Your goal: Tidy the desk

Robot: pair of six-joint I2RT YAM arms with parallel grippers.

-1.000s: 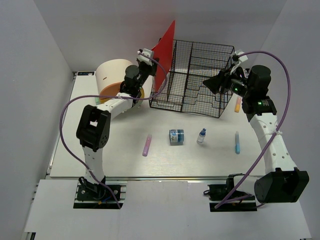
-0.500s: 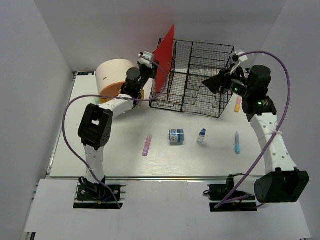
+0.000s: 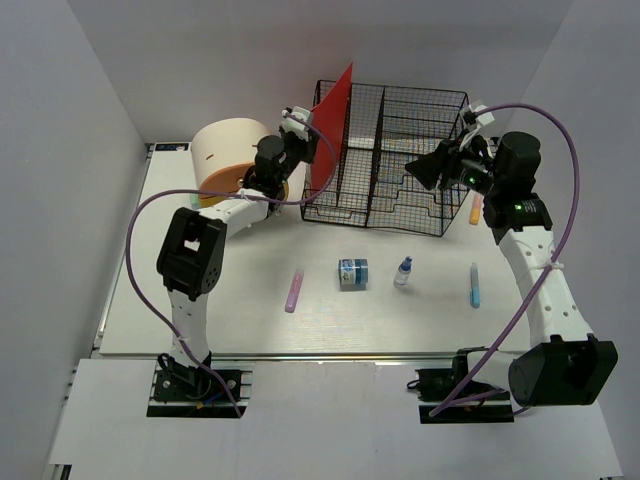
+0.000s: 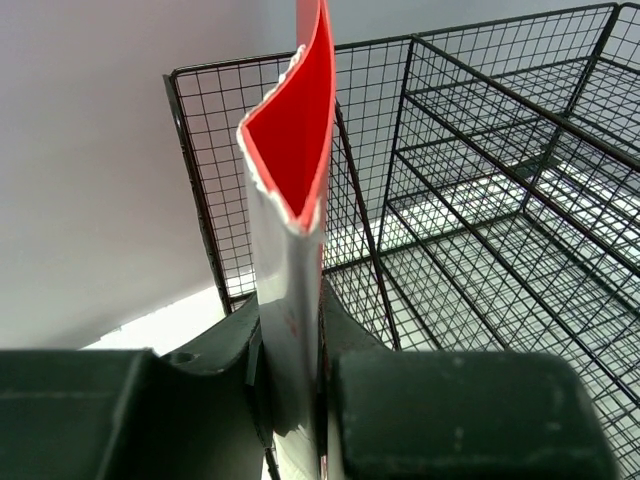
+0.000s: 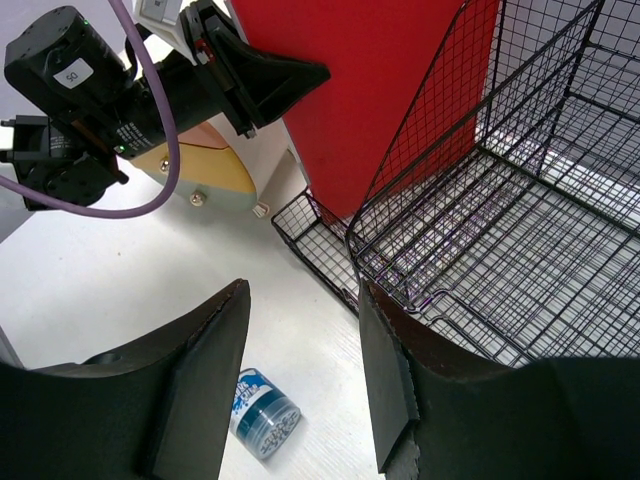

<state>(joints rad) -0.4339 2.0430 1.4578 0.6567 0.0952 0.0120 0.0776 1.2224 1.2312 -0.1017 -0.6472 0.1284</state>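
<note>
1. From above: clamps an upright red folder [image 3: 330, 115] in the left pincer [image 3: 306, 132] at the left wall of the wire basket [image 3: 400, 150], far on the white worktop [image 3: 230, 310]. Looks like filing; next calls for letting go.
2. From the left wrist: shows both jaws pressed on the folder.
3. From the right wrist: holds the right pincer [image 5: 305, 370] apart and empty beside the basket. Reads "50" on a sticker [image 5: 72, 75]; cannot read the tin [image 5: 262, 412] label.

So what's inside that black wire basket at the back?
Only its own wire dividers show through the basket. The red folder, held by the left claw, stands at its left end; whether its bottom edge is inside is hidden.
</note>
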